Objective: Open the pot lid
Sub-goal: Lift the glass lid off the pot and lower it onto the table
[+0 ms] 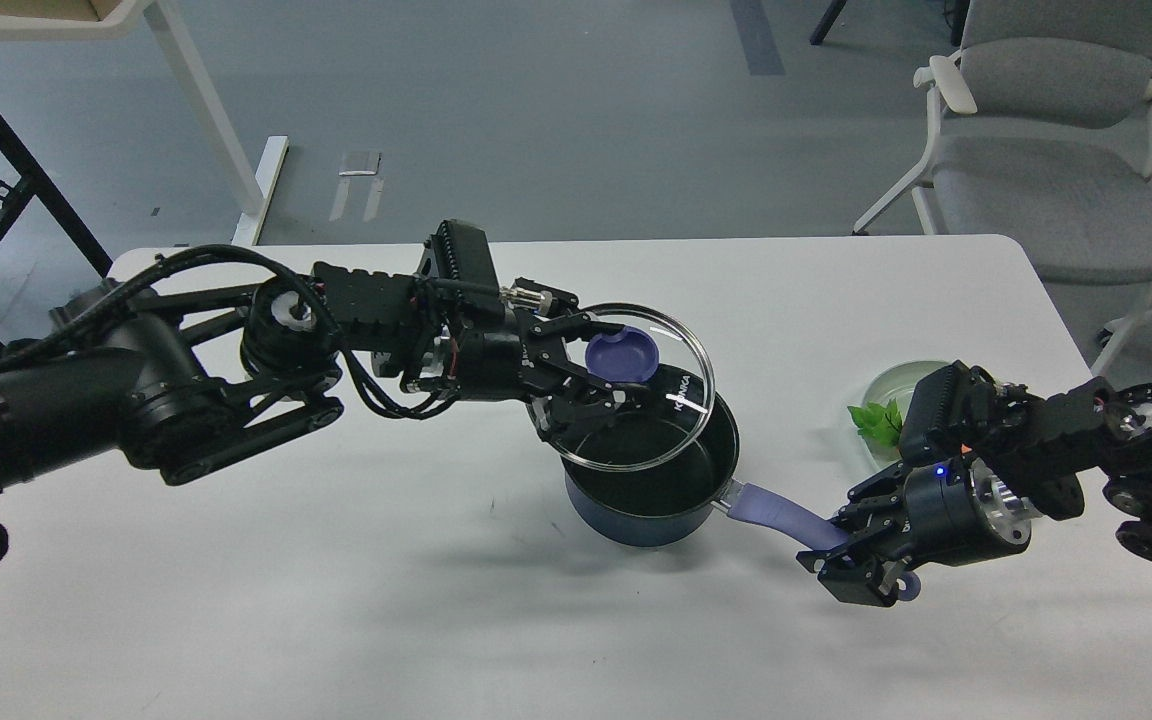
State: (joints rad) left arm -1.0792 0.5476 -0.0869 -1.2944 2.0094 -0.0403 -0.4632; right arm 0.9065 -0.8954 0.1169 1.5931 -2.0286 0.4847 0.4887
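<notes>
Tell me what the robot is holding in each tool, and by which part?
The left tool holds the lid by its purple knob, lifted and tilted over the pot. The right tool grips the pot's long handle near its end.

The lid [636, 388] at frame centre is clear, glossy glass with a bright steel rim. The pot [652, 478] below it has a shiny black inside and a smooth, matt purple handle. The bench [356, 600] is matt white.
</notes>
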